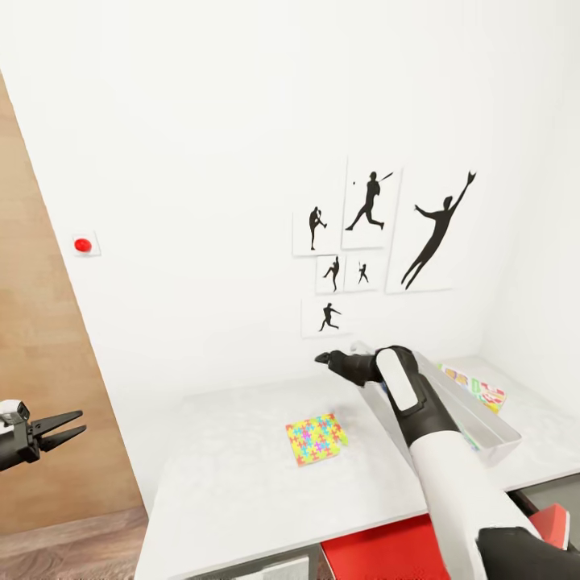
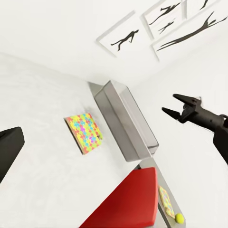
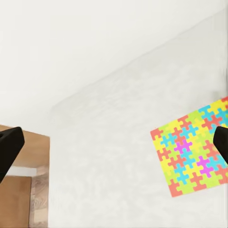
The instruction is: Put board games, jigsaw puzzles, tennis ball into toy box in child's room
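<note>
Partly hidden: the light grey, taper-sided toy box (image 1: 482, 427) is overlapped by the white-and-black right arm in the head view. A flat printed board game box with green, red and yellow lid (image 1: 475, 387) leans along the bin's far rim, its lower part concealed.

Flat square jigsaw puzzle of yellow, blue, pink and green interlocking pieces (image 1: 316, 439): lies flat on the light grey table top (image 1: 234, 475), just beside the bin, slightly skewed to the table edge.

Small yellow-green tennis ball (image 2: 179, 217): on the lower dark section, beside another bright flat square, beyond a red surface (image 2: 130, 202).

Black right gripper (image 1: 325, 358): raised above the table, fingers spread, empty.

Black left gripper (image 1: 68, 427): beside the table over wood floor, fingers parted, empty.
</note>
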Motion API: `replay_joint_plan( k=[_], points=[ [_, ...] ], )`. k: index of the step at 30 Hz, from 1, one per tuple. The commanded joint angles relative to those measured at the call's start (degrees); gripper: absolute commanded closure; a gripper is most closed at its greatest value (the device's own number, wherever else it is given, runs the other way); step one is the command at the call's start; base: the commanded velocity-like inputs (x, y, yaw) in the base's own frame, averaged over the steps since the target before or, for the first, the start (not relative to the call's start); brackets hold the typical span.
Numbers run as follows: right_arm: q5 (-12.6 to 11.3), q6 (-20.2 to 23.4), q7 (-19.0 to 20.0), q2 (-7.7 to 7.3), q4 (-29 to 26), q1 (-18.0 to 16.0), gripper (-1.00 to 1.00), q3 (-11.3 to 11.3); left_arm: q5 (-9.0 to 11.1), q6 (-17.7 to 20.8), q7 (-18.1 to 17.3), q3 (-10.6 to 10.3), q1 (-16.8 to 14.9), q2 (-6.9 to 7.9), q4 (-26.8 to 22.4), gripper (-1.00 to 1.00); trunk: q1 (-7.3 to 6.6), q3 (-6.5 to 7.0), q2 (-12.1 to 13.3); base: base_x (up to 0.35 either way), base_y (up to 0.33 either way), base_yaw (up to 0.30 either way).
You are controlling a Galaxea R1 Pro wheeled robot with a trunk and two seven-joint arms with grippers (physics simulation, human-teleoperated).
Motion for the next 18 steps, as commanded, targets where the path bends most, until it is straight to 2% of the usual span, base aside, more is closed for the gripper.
replay_joint_plan(
  k=[1, 9, 14, 18],
  points=[
    [-0.56, 0.1, -0.92, 0.1, 1.65, -1.24, -1.0, 0.0, -0.06, 0.62, -0.23, 0.04, -0.02, -0.01, 0.01, -1.0, 0.02, -0.13, -0.06, 0.0, 0.0, 0.0],
    [-0.38, -0.45, -2.14, 0.36, 12.7, -8.69, -1.0, 0.0, -0.06, 0.58, -0.23, 0.02, -0.01, 0.0, 0.01, -1.0, 0.02, -0.87, -0.06, 0.0, 0.0, 0.0],
    [-0.03, -1.12, -2.31, 0.36, 17.74, -11.72, -1.0, 0.05, -0.06, 0.58, -0.23, 0.0, -0.01, 0.0, 0.01, -1.0, 0.02, -1.33, -0.06, 0.0, 0.0, 0.0],
    [1.48, -1.8, -2.41, 0.22, 20.98, -13.48, -1.0, 0.07, -0.06, 0.58, -0.23, -0.01, -0.01, 0.02, 0.01, -1.0, 0.02, -1.7, -0.06, 0.0, 0.0, 0.0]
  ],
)
